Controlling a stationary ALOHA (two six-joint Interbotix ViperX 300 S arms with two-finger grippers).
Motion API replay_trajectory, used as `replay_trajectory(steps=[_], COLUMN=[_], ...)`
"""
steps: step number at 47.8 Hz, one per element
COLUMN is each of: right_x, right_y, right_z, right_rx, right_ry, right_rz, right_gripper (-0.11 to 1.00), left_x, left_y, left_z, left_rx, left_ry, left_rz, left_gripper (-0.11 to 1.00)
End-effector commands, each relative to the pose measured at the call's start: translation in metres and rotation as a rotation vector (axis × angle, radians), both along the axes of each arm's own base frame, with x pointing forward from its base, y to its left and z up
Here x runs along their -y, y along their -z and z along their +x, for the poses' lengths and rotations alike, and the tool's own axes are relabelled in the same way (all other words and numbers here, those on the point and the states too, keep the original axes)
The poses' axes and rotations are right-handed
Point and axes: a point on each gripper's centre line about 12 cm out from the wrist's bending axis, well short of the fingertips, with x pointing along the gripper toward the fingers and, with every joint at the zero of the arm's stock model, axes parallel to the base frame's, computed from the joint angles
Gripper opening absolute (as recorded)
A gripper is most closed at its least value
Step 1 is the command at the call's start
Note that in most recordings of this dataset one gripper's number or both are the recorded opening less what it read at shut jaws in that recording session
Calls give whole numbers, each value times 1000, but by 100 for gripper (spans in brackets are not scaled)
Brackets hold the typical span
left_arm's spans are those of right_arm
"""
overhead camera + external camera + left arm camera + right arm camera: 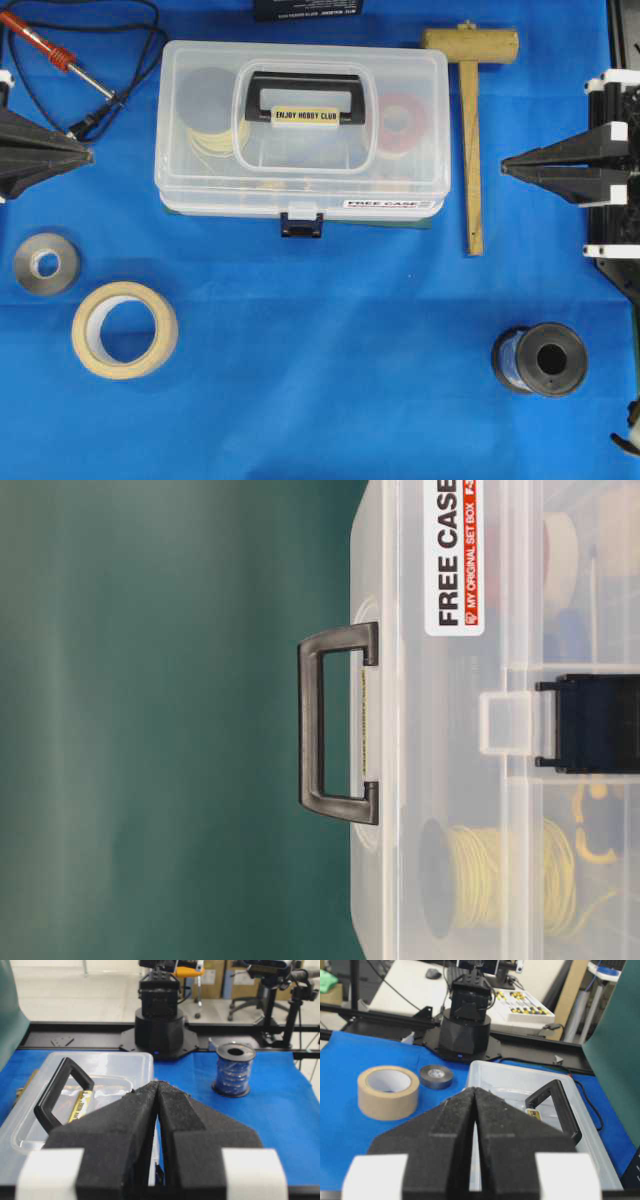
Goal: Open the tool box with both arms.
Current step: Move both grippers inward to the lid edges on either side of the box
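The clear plastic tool box [200, 170] lies closed at the top middle of the blue cloth. Its black handle [306, 90] is raised, and its black front latch [302, 223] sits at the near edge. The box also shows in the table-level view [440, 780], the left wrist view [107, 1067] and the right wrist view [515, 1080]. My left gripper [88, 155] is shut and empty, well left of the box. My right gripper [506, 168] is shut and empty, right of the box past the mallet. Its tips meet in the right wrist view [474, 1090]; the left gripper's tips meet in its view [159, 1083].
A wooden mallet [470, 130] lies just right of the box. A red-handled soldering iron [55, 55] lies at the top left. A grey tape roll [46, 263] and a tan tape roll [125, 330] lie at the front left. A wire spool [540, 358] stands at the front right.
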Motion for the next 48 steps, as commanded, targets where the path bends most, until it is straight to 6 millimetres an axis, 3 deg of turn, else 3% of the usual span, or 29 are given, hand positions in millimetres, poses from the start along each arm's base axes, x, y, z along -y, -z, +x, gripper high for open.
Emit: replay_trajectory(steps=[1,15,27,30,34,42,44,48], right_x=[0,5,16,19,25,37,41,46], right_y=[-13,-3,15,20,28,53,60,68], right_z=[3,5,2,1,1,1,1,2], right_rx=[32,-147,-297,-334,-387,-539,-579,-621], right_ry=[0,27,85,105,134,193,211,236], right_rz=[7,83,125,132,139,141,147,154], right_gripper=[0,0,1,8,30,78,84,81], left_x=[0,-4,-24,-30,-33,-38,-39,-44], left_y=[-7,11,30,35,42,58,62,68], left_z=[-1,-8,-11,-13,-14,-12,-11,-9], left_rx=[-12,-207,-343,-378,-411,-477,-491,-515], left_ry=[-4,-19,-128,-155,-174,-191,-196,-215], left_rz=[-7,-9,-26,-34,-41,-33,-29,-27], left_gripper=[0,0,0,2,18,69,79,90])
